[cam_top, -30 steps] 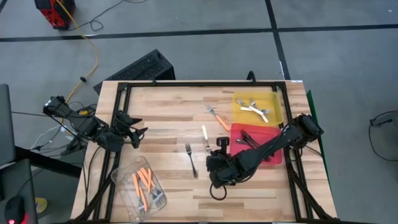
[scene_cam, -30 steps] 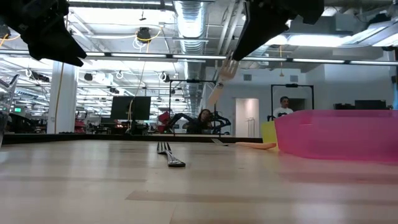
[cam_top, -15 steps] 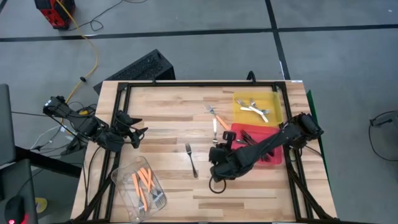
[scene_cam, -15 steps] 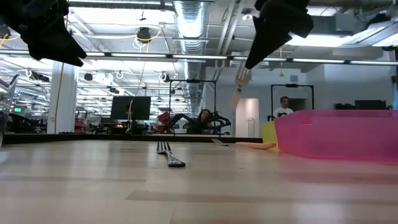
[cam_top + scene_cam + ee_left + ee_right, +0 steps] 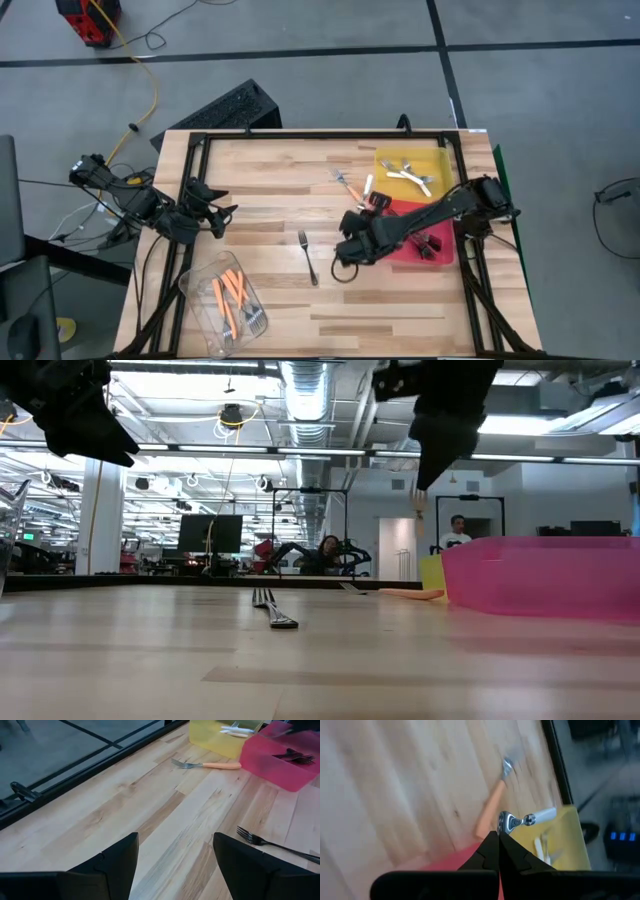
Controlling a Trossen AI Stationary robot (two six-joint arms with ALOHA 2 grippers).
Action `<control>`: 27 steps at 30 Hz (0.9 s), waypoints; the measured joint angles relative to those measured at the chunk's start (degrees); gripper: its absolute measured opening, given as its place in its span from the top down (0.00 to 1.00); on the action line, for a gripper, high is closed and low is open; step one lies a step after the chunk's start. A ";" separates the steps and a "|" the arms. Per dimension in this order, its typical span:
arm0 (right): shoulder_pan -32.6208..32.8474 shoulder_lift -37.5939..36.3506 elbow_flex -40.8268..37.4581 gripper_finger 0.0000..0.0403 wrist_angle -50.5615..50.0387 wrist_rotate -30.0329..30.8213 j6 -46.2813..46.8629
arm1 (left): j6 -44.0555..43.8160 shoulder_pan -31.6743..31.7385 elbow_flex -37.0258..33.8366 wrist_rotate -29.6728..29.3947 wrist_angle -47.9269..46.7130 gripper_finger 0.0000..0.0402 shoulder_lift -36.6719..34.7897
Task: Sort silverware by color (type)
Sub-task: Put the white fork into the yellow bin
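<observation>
Currently the right gripper (image 5: 371,201) is carrying a white-handled fork (image 5: 525,820), fingers clamped shut on its tines, just short of the yellow tray (image 5: 440,160), which is already holding several white forks. Dark forks are lying in the red tray (image 5: 440,255) and orange ones in the clear tub (image 5: 190,285). One orange fork (image 5: 207,765) and one dark fork (image 5: 307,255) are remaining on the table (image 5: 260,170). The left gripper (image 5: 222,212) is waiting open at the table's left edge, holding nothing. Sorting appears nearly complete.
</observation>
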 joint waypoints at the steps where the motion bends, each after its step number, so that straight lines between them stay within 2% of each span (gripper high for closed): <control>1: -0.79 0.00 0.00 0.96 -0.87 -0.37 1.54 | 0.00 0.00 0.00 -0.01 0.00 0.40 0.00; 5: -3.78 -0.02 0.00 0.96 -2.41 -0.58 5.90 | -0.01 0.00 0.00 -0.08 0.00 0.40 -0.01; 17: -12.62 -0.02 0.00 0.96 -4.42 -1.59 10.04 | -0.07 0.02 0.00 -0.28 0.02 0.40 0.00; 25: -16.16 -0.03 0.00 0.96 -17.42 -3.73 22.90 | -0.04 0.02 0.00 -0.98 0.02 0.40 0.00; 27: -16.76 -0.11 -0.44 0.96 -16.77 -5.39 24.19 | -0.04 0.02 0.00 -1.05 0.02 0.40 0.00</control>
